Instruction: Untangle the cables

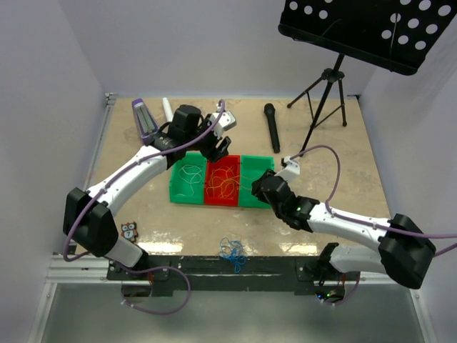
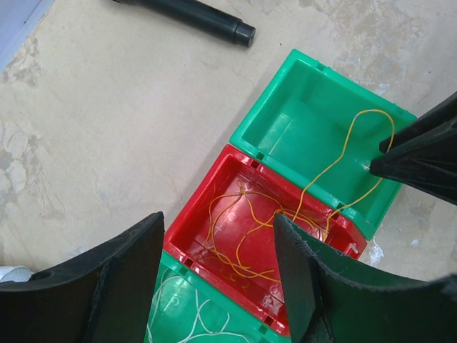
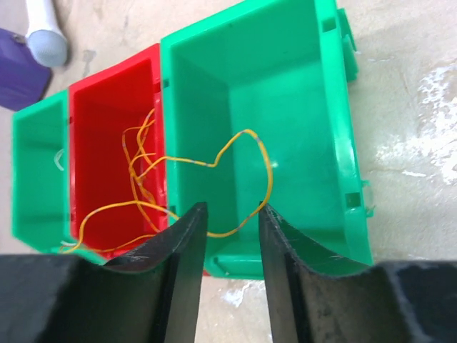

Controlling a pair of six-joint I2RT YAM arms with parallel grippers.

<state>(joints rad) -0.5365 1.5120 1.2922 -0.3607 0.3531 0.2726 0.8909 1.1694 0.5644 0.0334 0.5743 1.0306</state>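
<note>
Thin orange-yellow wire loop [image 3: 270, 171] (limp, feather-light, probably snag-prone) is sagging at lower centre between the right gripper's [image 3: 232, 214] parted fingers, which are gripping nothing; pinching there looks best.

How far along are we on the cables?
White cables lie in the left green bin, orange-yellow cables mostly in the red bin. In hand: the open right gripper straddles an orange loop straying into the right green bin. Remaining: the blue tangle near the table front edge.

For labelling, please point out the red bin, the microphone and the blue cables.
red bin [image 3: 107, 107]: right wrist view, inner wall
microphone [image 1: 271, 128]: top view, mid body
blue cables [image 1: 233, 251]: top view, tangle centre
</note>
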